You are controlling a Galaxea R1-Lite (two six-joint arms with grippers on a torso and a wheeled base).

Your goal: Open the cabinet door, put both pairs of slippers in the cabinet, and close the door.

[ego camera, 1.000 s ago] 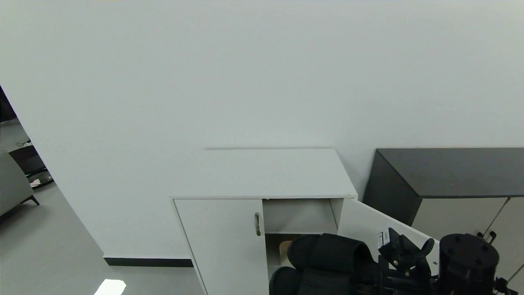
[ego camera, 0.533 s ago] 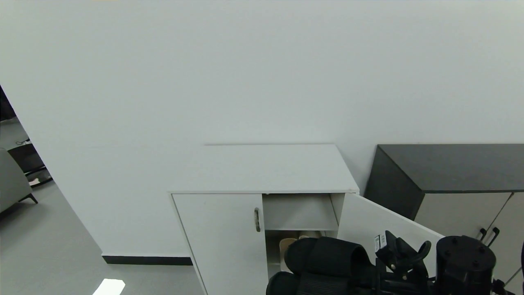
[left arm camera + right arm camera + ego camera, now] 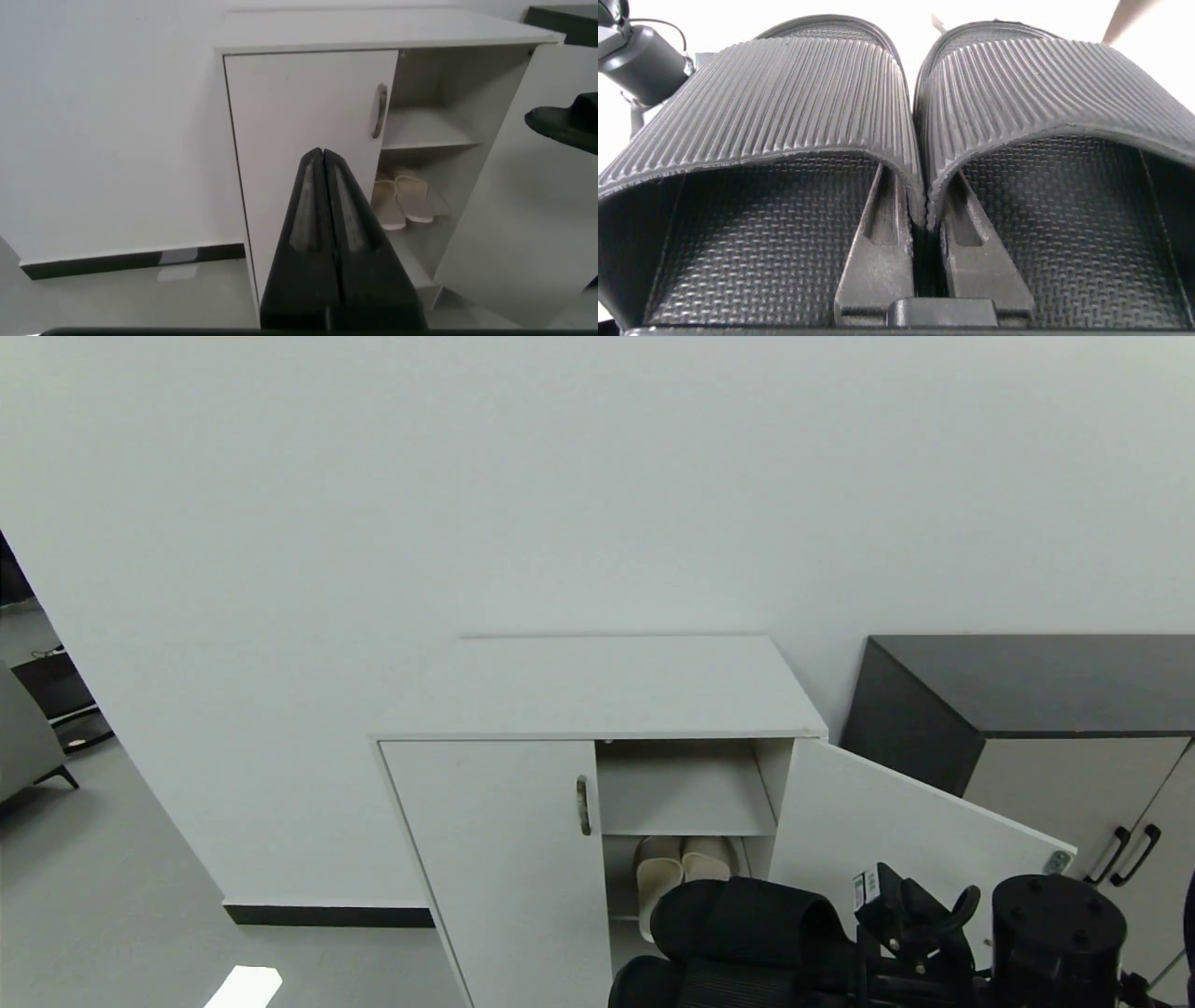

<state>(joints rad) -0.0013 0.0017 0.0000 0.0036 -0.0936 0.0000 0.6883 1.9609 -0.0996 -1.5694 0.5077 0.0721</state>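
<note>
- White wall [image 3: 467,476]: plain, spanning the back of the head view.
- Black baseboard [image 3: 327,916]: along the foot of the wall, meeting the grey floor [image 3: 103,896].
- Bright patch [image 3: 243,987]: on the floor, near the lower edge.
- Dark-topped sideboard [image 3: 1027,681]: against the wall at the right; grey doors, two black handles [image 3: 1136,855] side by side.
- Grey seat [image 3: 21,747]: at the far left edge, on a dark leg.

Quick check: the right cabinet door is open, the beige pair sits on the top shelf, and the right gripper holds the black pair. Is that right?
Not quite. The beige pair sits on the shelf below the top shelf, as the head view shows. The rest holds: the right cabinet door is open, and the right gripper holds the black pair.
</note>
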